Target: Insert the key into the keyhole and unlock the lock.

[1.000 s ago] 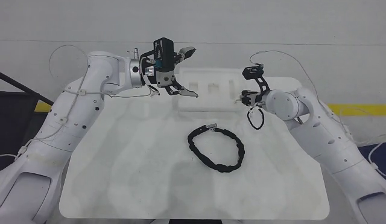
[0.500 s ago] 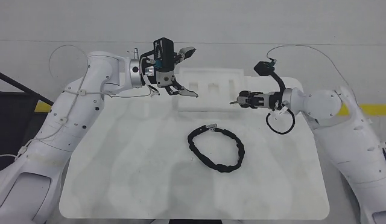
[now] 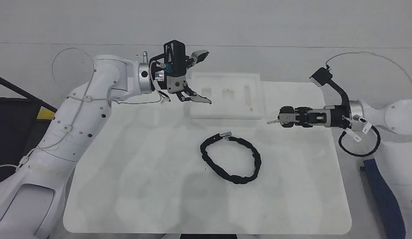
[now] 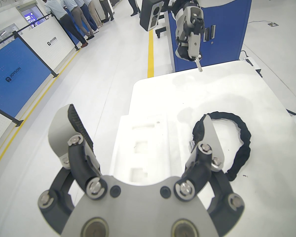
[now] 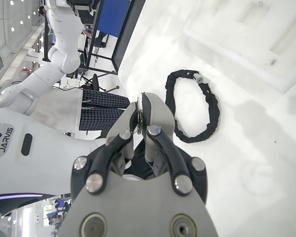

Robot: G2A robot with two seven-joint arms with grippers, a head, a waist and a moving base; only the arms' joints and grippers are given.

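while the right jaws are clamped on the key [image 3: 275, 120], its shaft pointing to nine o'clock above the counter [image 3: 129, 187], the lock [image 3: 230, 158] lies flat well apart toward eight o'clock, keyhole [image 5: 199, 80] end uppermost, and the left jaws hang apart, empty, at the lock's eleven o'clock.

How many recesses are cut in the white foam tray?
3, in a row in the foam tray: one recess at the end nearest the left pincer, one in the middle, one at the far end. None seems hidden.
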